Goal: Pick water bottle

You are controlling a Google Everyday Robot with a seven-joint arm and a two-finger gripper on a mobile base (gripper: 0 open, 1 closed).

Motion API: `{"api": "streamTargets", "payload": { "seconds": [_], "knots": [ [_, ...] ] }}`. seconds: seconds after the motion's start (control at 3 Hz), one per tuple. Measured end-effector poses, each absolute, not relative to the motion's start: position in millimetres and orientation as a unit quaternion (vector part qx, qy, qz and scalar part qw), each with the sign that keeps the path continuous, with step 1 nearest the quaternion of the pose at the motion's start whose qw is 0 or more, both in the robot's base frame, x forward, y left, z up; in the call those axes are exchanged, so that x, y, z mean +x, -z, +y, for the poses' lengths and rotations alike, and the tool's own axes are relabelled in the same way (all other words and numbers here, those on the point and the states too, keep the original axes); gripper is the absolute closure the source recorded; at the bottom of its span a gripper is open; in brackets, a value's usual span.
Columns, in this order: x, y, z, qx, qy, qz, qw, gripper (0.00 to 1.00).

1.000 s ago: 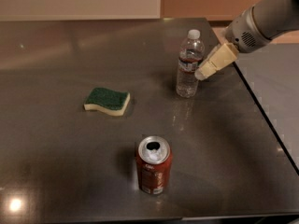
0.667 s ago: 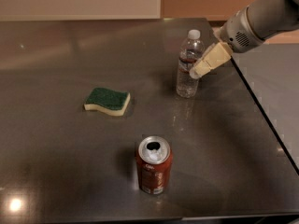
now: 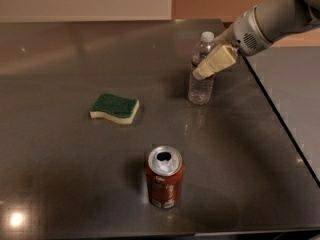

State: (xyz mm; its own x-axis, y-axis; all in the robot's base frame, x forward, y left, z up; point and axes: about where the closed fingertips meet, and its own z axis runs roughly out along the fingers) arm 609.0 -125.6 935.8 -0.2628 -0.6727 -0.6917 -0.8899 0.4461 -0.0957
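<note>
The water bottle [image 3: 201,90] is a small clear ribbed bottle with a white cap. It stands upright on the dark table, right of the middle and towards the back. My gripper [image 3: 204,68] is cream-coloured and comes in from the upper right on a grey arm [image 3: 272,21]. It lies across the bottle's upper half at label height and hides part of the bottle there. I cannot tell whether it touches the bottle.
A red soda can [image 3: 164,176], opened, stands near the front middle. A green and yellow sponge [image 3: 114,108] lies left of the bottle. The table's right edge [image 3: 280,119] runs diagonally just right of the bottle, with grey floor beyond it.
My gripper has moved left, from beside the bottle's right side to across its upper half. The bottle, can and sponge have not moved.
</note>
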Motion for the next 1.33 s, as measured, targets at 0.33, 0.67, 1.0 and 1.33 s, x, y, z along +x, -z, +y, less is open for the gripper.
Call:
{"api": "streamTargets", "payload": {
  "seconds": [0.33, 0.67, 1.0, 1.33],
  "knots": [
    [607, -938, -122, -0.507, -0.165, 0.774, 0.341, 0.47],
    [600, -954, -117, -0.515, -0.172, 0.764, 0.350, 0.70],
    [589, -984, -112, -0.531, -0.173, 0.746, 0.362, 0.93],
    [576, -1023, -105, -0.555, -0.170, 0.724, 0.373, 1.00]
  ]
}}
